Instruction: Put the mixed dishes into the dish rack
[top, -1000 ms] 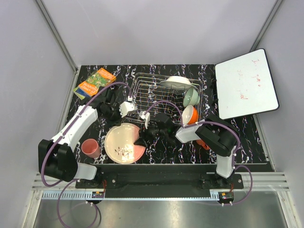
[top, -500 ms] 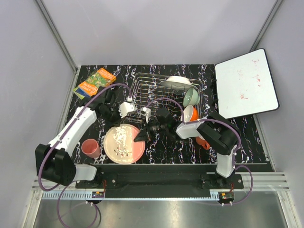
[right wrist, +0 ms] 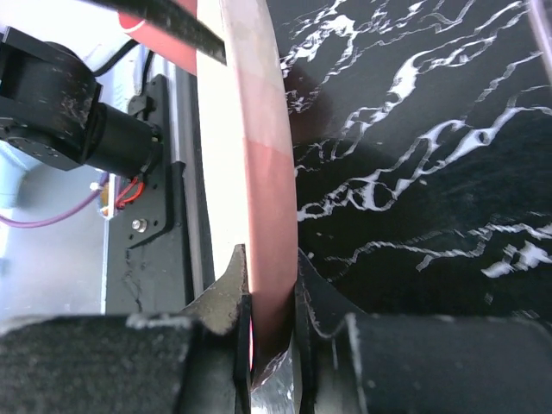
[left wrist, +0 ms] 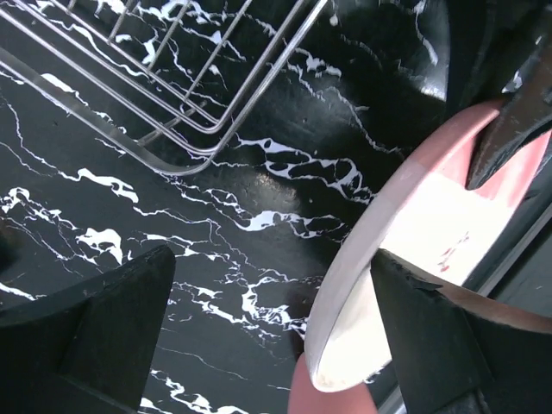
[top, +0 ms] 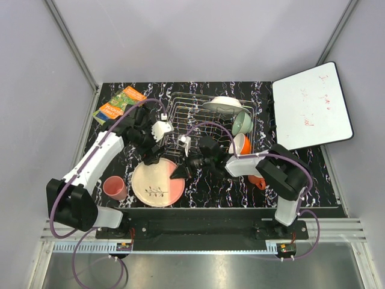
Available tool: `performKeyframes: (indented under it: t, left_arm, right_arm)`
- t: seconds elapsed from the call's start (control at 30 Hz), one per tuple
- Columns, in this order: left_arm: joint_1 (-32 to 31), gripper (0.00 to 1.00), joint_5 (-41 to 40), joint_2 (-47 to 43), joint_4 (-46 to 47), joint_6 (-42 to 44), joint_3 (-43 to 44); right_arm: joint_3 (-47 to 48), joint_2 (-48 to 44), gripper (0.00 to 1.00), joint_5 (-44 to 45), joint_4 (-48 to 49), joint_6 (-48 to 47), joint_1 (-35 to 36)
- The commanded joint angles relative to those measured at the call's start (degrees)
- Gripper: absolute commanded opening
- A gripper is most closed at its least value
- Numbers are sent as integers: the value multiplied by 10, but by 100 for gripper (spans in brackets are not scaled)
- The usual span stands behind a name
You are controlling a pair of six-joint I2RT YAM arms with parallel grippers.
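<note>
The pink-cream plate (top: 153, 183), cream with a pink wedge and a dark twig sprig, sat near the table's front edge. At its 3 o'clock the right gripper (right wrist: 272, 297) pinched the rim. At 12 o'clock the left gripper (top: 154, 155) gaped, holding nothing. The dish rack (top: 180, 111) stood beyond, toward 1 o'clock.

The pink-cream plate (top: 157, 183) sits just near the wire dish rack (top: 189, 111), with the pink tumbler (top: 114, 188) upright to its left. The cream bowl (top: 224, 105), green bowl (top: 242, 123) and orange mug (top: 240, 144) sit inside the rack, on the right.
</note>
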Motion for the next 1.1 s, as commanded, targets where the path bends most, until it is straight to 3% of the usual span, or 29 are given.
performKeyframes:
  t: [0.0,0.3,0.6,0.83,1.07]
  left_arm:
    - [29,99,10,-9,67,-42,78]
    - [204,99,207,22,68,-188,202]
    - [207,99,213,45,80,-218,175]
    - [207,99,207,51,90,-220,140]
    - [207,99,202,54,90,-213,114]
  right_arm:
    - [-25,-82,0,46,-47,-132,3]
    - [10,-269,0,167,-243,-275,-2]
    - [102,-389,0,291,-384,-409,-3]
    - [168,-395,0,423,-423,-522,-3]
    - [183,-386,0,497,-423,-633,-30]
